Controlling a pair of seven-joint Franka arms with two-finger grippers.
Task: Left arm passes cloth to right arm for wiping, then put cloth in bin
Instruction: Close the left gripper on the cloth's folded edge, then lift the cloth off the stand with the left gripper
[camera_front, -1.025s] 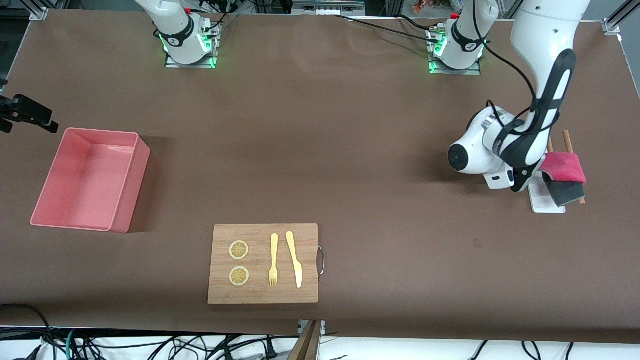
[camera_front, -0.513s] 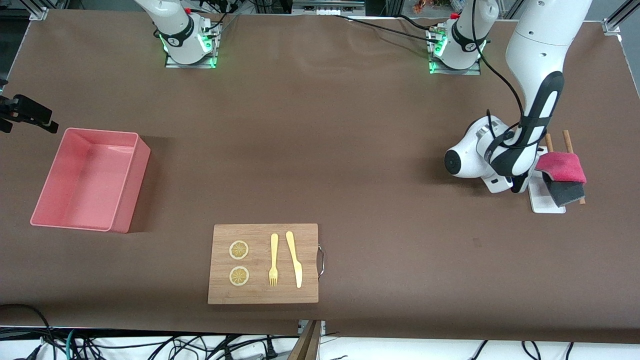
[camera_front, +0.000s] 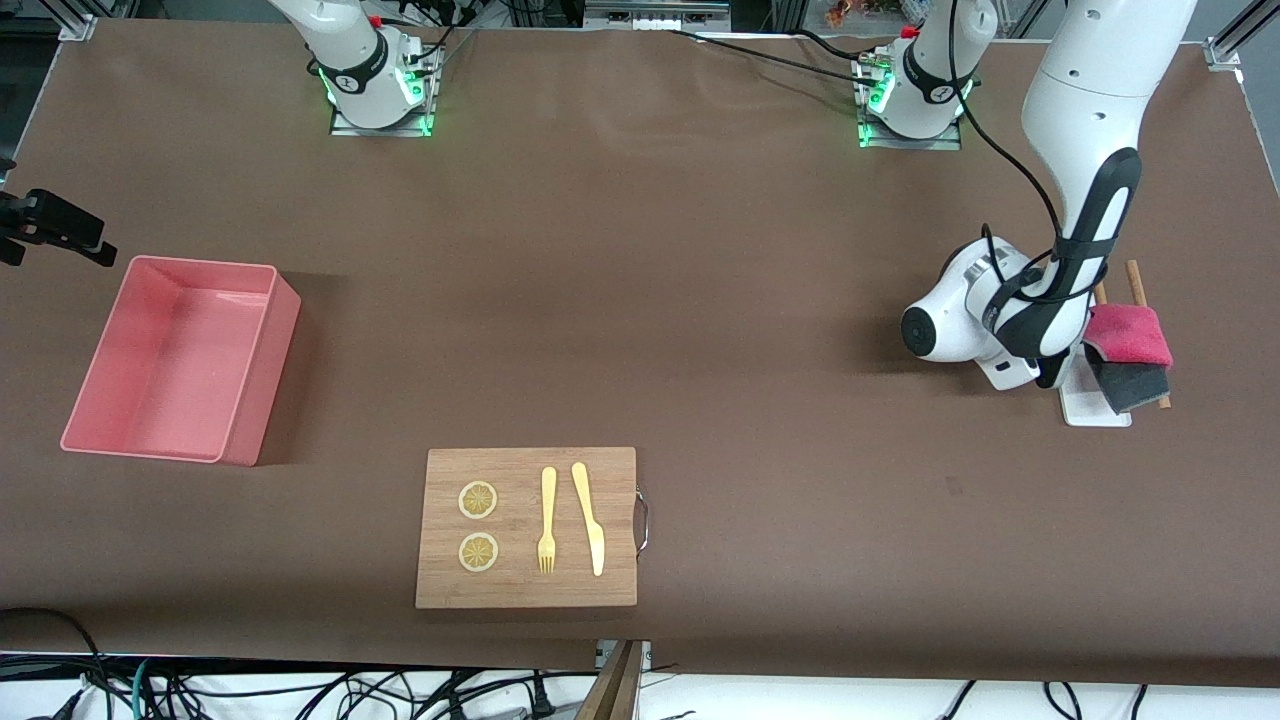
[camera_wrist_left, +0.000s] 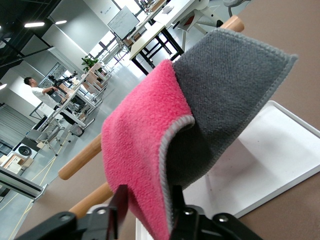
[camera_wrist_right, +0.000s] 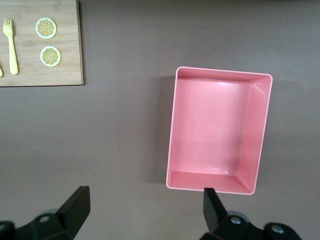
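Observation:
The cloth (camera_front: 1130, 338), magenta-red on top and dark grey below, hangs folded over two wooden rods (camera_front: 1135, 280) above a flat white tray (camera_front: 1085, 408) at the left arm's end of the table. In the left wrist view my left gripper (camera_wrist_left: 146, 194) has its fingers pressed on either side of the cloth's (camera_wrist_left: 150, 135) lower fold. The pink bin (camera_front: 268, 370) stands at the right arm's end. My right gripper (camera_wrist_right: 145, 196) is open and empty, high over the table beside the bin (camera_wrist_right: 261, 135).
A wooden cutting board (camera_front: 525, 592) with a fork, a knife and two lemon slices lies near the front edge, between the bin and the tray. It also shows in the right wrist view (camera_wrist_right: 30, 76). My black right gripper juts in by the bin.
The left hand drew slightly away from the cloth, then moved back in against it. The cloth, tray and bin have not moved.

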